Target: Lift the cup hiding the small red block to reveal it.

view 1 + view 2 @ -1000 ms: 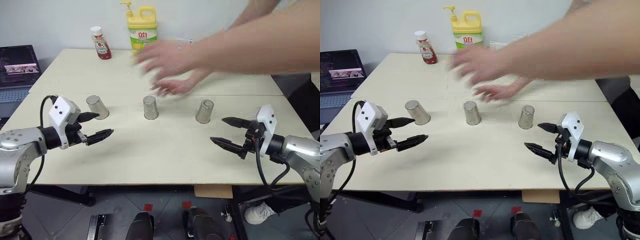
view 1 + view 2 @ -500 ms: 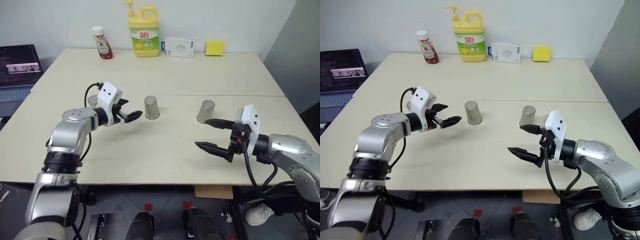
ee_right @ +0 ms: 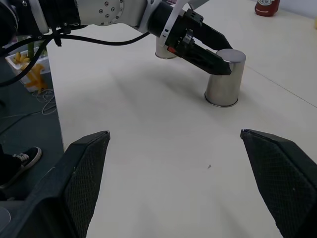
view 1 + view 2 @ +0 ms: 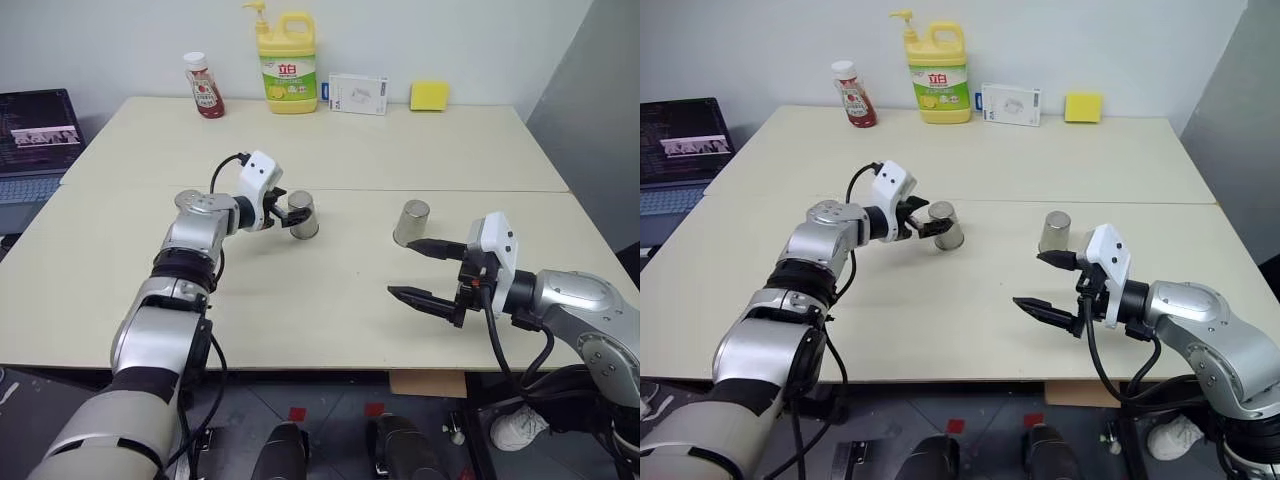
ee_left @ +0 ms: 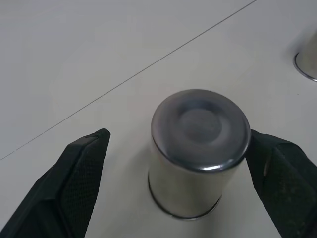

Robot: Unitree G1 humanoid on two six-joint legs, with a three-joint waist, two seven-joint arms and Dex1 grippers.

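the left gripper (image 4: 291, 213) reaches across the table (image 4: 300, 300) to the middle cup (image 4: 303, 215), fingers spread wide, one on each side of it. in the left wrist view the cup (image 5: 198, 153) sits upside down between the two fingers (image 5: 74, 183), close up to the right-hand one, and neither pad looks to be touching the metal yet. to do this well, i'd say push in a touch more so the pads meet the wall around mid-height, close gently and evenly, then lift straight up; the sides are smooth and tapered, so a pinch near the top could slip off or tip the cup. the small red block isn't visible, so whether it sits under this cup can't be told. a second cup (image 4: 411, 222) stands to the right, just beyond the right gripper (image 4: 428, 270), which hangs spread wide and empty over the near right of the table. a third cup (image 3: 166, 51) shows behind the left arm.
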